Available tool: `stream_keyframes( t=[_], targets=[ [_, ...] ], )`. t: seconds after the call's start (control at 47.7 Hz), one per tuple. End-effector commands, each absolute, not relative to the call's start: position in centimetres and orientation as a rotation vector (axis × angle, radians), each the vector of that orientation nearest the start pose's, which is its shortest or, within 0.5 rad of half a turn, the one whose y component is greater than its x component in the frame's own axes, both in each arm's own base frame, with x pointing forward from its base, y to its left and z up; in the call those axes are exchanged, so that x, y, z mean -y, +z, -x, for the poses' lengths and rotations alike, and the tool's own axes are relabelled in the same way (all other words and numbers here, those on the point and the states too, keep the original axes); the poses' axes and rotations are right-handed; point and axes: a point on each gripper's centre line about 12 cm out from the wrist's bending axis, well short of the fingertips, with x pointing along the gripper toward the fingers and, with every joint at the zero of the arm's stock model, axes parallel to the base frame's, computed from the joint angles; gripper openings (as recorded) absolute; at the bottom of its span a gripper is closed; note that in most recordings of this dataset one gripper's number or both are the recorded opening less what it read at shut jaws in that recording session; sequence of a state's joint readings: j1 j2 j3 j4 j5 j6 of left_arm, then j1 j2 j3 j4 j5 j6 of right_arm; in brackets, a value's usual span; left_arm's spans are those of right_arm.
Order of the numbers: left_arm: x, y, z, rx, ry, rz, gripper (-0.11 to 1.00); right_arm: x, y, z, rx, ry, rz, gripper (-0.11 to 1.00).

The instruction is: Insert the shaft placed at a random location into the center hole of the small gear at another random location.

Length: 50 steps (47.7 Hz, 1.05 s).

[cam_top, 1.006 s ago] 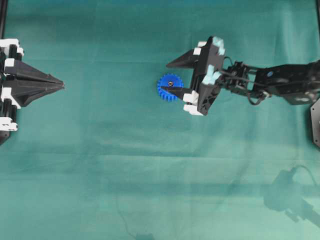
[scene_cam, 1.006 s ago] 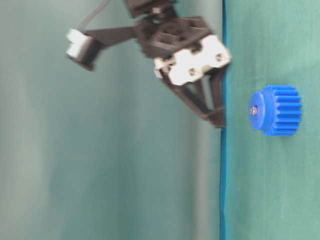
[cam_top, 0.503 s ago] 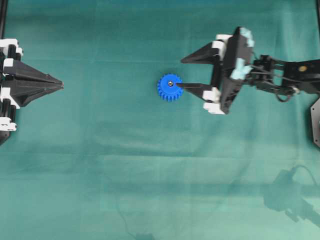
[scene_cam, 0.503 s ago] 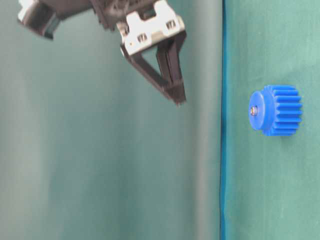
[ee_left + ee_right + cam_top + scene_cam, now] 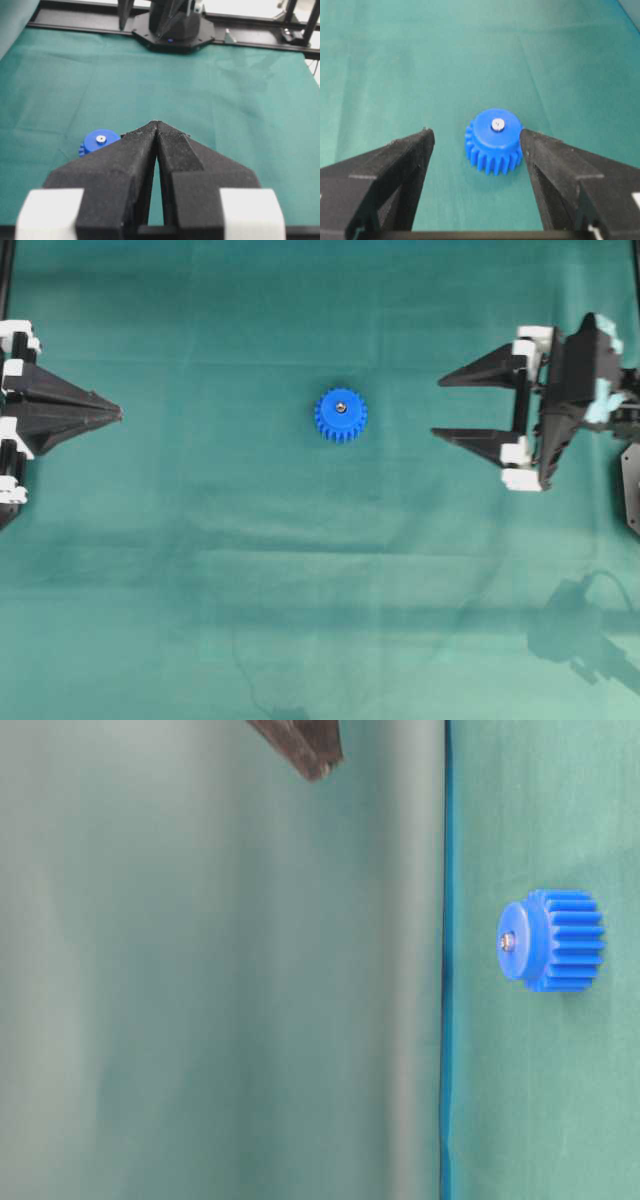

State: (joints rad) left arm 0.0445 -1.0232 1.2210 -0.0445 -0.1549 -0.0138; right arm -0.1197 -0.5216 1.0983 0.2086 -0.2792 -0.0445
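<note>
While the right claw [image 5: 437, 408] hangs level at the right side of the green cloth-covered desk [image 5: 250, 570], its 2 black fingers [image 5: 395, 170] are spread wide and empty, tips aimed at the bright blue plastic toothed gear [image 5: 341, 416] but well apart from it. At the far left, the left claw [image 5: 119, 413] lies level too, clenched on nothing, pointing toward the gear. That gear rests flat near the desk's middle, hub upward. A tiny silvery metal shaft [image 5: 498, 124] stands in its center hole, apparently upright, long axis vertical, only its shiny end showing.
</note>
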Motion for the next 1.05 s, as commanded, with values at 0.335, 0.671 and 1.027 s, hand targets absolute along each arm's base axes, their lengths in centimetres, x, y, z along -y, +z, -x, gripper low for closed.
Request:
stream_keyframes(
  t=[0.335, 0.671, 1.027],
  targets=[
    [-0.89, 26.75, -18.62, -0.045, 0.052, 0.062, 0.00, 3.63, 22.12, -25.08, -0.283, -0.194, -0.171, 0.83],
    [-0.89, 26.69, -18.61, -0.046, 0.052, 0.062, 0.00, 3.66, 22.18, -25.16, -0.276, -0.195, -0.172, 0.84],
    [-0.89, 26.62, -18.60, -0.048, 0.052, 0.062, 0.00, 3.66, 22.20, -25.16, -0.275, -0.195, -0.170, 0.83]
  ],
)
